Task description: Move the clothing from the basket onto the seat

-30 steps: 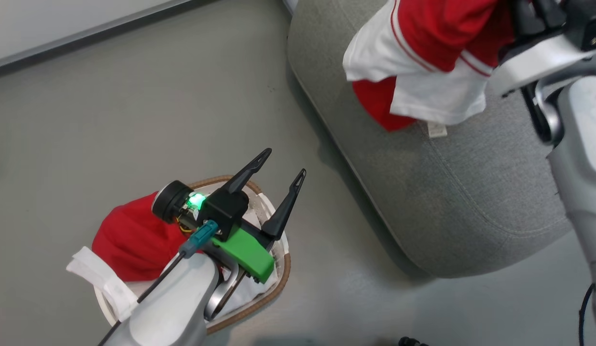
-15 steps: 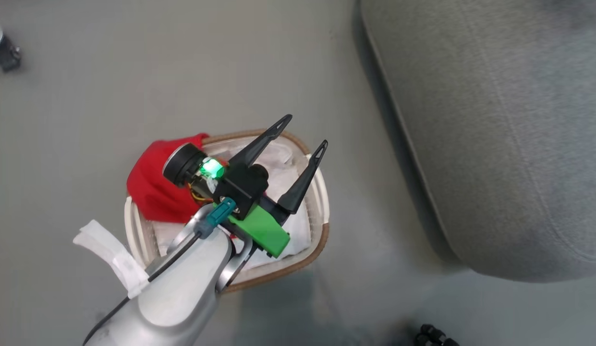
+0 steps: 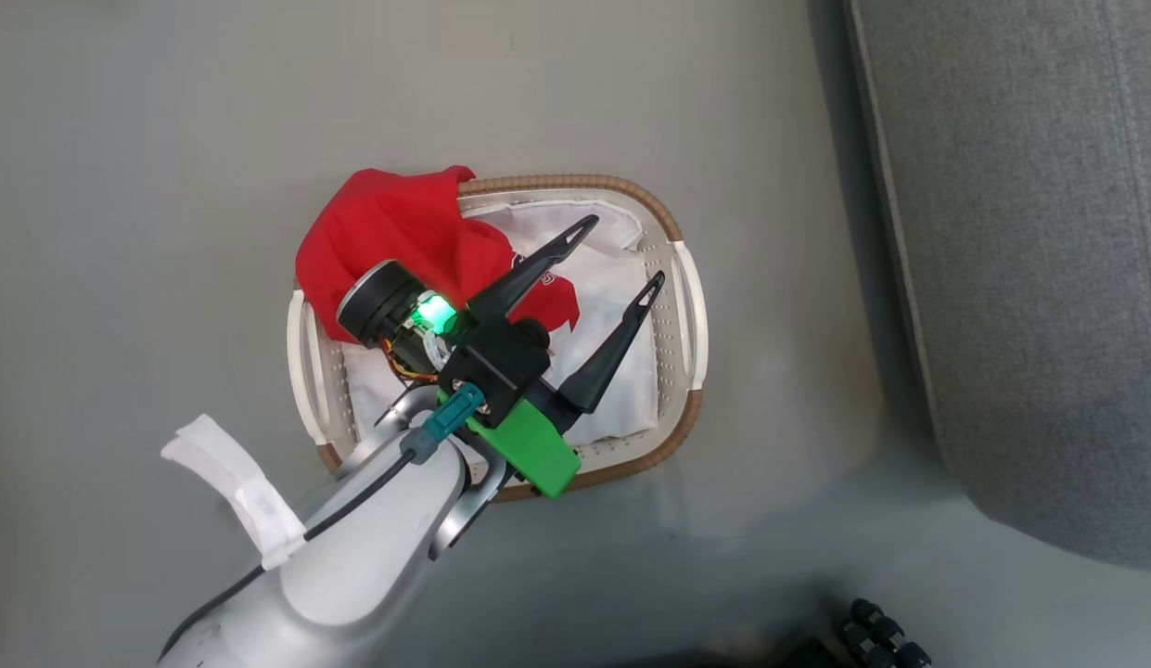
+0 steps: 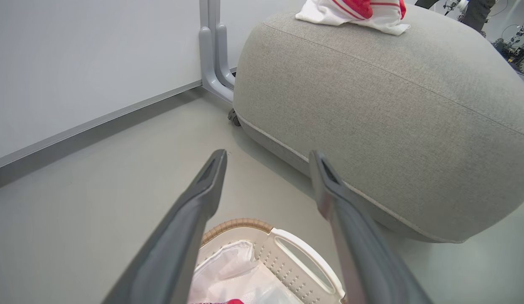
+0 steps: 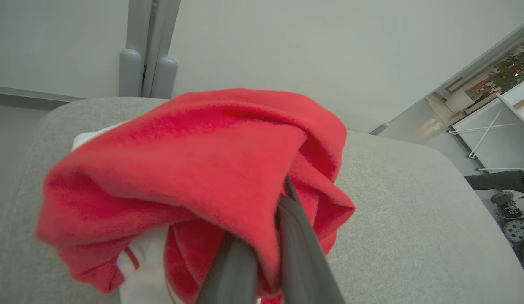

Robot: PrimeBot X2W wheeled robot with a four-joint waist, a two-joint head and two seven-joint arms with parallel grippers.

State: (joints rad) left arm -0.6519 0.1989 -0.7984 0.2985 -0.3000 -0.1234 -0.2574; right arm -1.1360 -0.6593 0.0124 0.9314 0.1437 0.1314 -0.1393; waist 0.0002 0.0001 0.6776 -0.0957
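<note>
- We judge the task about half done. The right gripper (image 5: 283, 202) has its fingers pressed together, pinching the first garment (image 5: 194, 169), a bunch of red cloth with a white panel, over the top of the seat (image 5: 414, 202). In the left wrist view this garment sits at the seat's 12 o'clock edge and appears to rest on it.
- The second garment (image 3: 390, 232) lies in the basket (image 3: 691, 288), heaped at its 10 o'clock side and spilling over the brown rim there. The rest of the basket shows loose white cloth (image 3: 612, 325).
- The left gripper (image 3: 623, 249) hangs above the basket with its fingers spread wide and nothing between them, pointing towards 1 o'clock in the head view.
- Next, we think, the right fingers should part so that their garment stays on the seat. The left gripper should tip down and swing towards 10 o'clock to take the red heap.
- The seat stands at the basket's 3 o'clock, apart from it, with bare floor (image 3: 167, 139) between, so nothing blocks that path.
- The likely snag is the light basket lifting with the pull.
- Small dark things (image 3: 876, 631) lie at 5 o'clock on the floor. We cannot tell what they are.
</note>
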